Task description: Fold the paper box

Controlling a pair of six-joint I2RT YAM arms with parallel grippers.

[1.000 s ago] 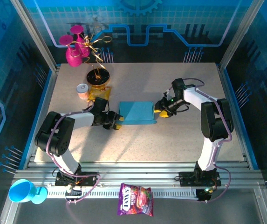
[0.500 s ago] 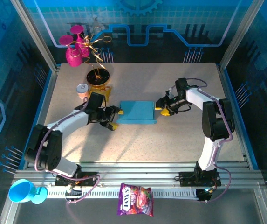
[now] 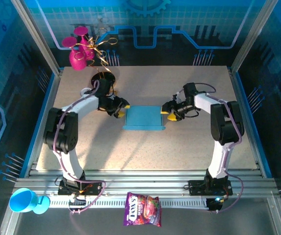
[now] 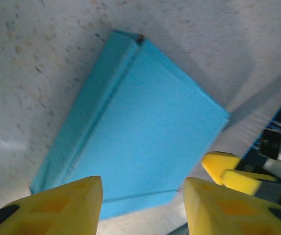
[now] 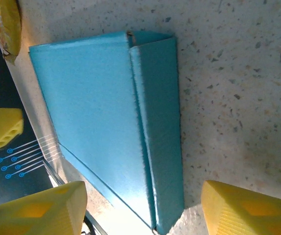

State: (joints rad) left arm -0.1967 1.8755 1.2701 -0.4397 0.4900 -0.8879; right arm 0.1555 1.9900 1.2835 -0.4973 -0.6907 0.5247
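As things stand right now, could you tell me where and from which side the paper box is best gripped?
Probably at its short ends. The paper box lies flat and closed, its top looks too wide to span, so the open left gripper and right gripper would each come in low from the side.

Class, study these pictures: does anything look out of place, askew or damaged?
A purple snack bag lies off the table, at the near edge by the rails; a blue cup lies at their left end. The paper box looks intact.

No legible text, white lettering on purple snack bag (image 3: 142, 209) too blurred
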